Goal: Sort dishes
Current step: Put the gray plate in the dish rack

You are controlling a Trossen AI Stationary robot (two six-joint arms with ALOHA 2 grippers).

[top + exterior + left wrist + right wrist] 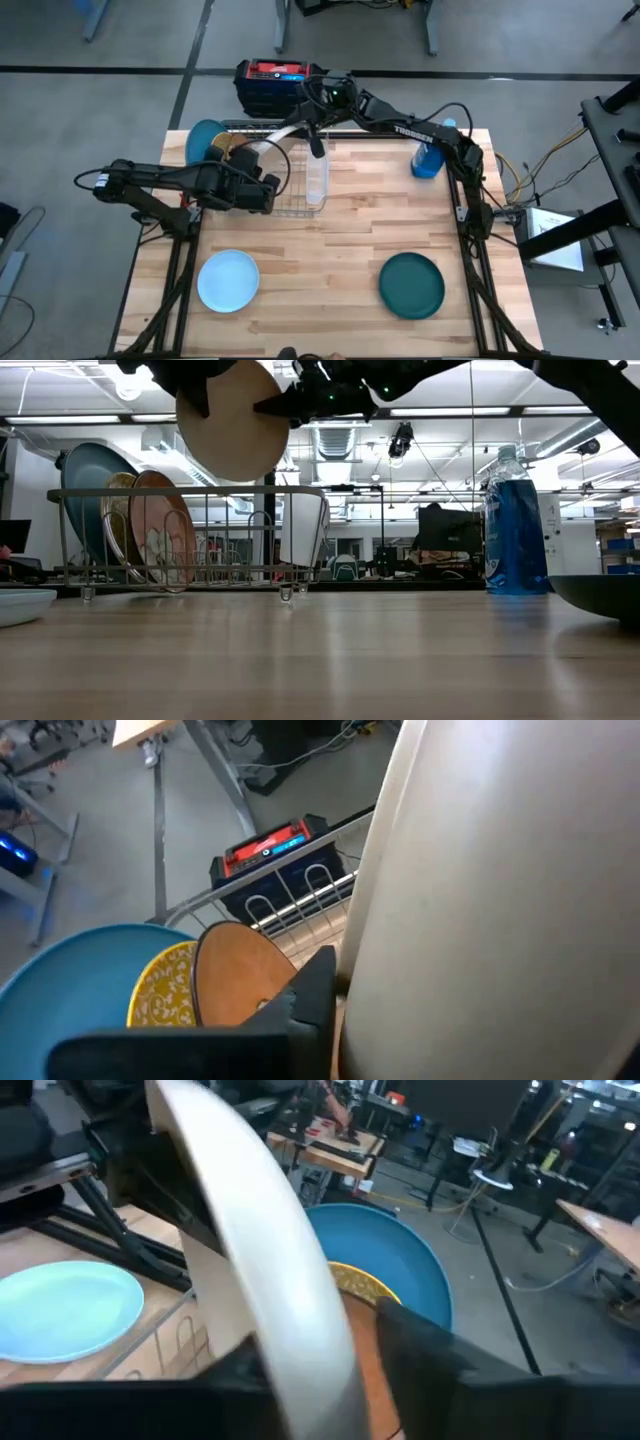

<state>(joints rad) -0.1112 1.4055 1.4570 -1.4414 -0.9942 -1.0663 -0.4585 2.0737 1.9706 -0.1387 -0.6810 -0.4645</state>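
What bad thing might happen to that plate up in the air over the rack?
1. The beige-grey plate hangs on edge above the dish rack. The left gripper pinches it at its rim in its jaws, and the right gripper is still closing around its edge. It might slip and drop.
2. If it falls or comes down crooked, it could bang the gold speckled plate or the clear cup standing in the rack.

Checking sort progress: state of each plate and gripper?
beige plate: upright in air above rack, right gripper still closing around it
left gripper: holding beige plate
mid-blue plate: upright in rack
gold speckled plate: upright in rack
pale blue plate: flat on table
dark teal plate: flat on table
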